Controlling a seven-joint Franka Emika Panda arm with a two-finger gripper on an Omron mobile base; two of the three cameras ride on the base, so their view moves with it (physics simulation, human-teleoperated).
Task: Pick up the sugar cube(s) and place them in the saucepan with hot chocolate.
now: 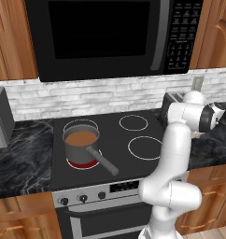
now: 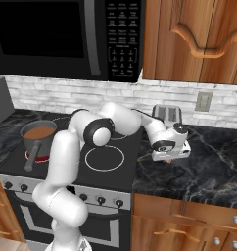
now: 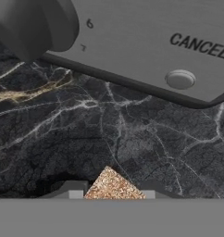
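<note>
A brown, grainy sugar cube [image 3: 113,185] sits between my two dark fingertips [image 3: 77,190] just above the black marble counter [image 3: 109,129], and my gripper [image 3: 113,192] is shut on it. In the right base view the gripper [image 2: 167,158] points down at the counter right of the stove, in front of the silver toaster [image 2: 168,115]. The grey saucepan [image 1: 81,151] stands on the glowing front left burner with its handle toward the front. It holds reddish-brown hot chocolate [image 1: 81,138]. The saucepan [image 2: 38,139] is far to the left of the gripper.
The toaster's front panel [image 3: 146,41], with a dark knob [image 3: 30,25] and a cancel button [image 3: 180,79], is close ahead of the hand. A black microwave [image 1: 115,32] hangs over the stove. Another silver appliance [image 1: 0,116] stands on the left counter.
</note>
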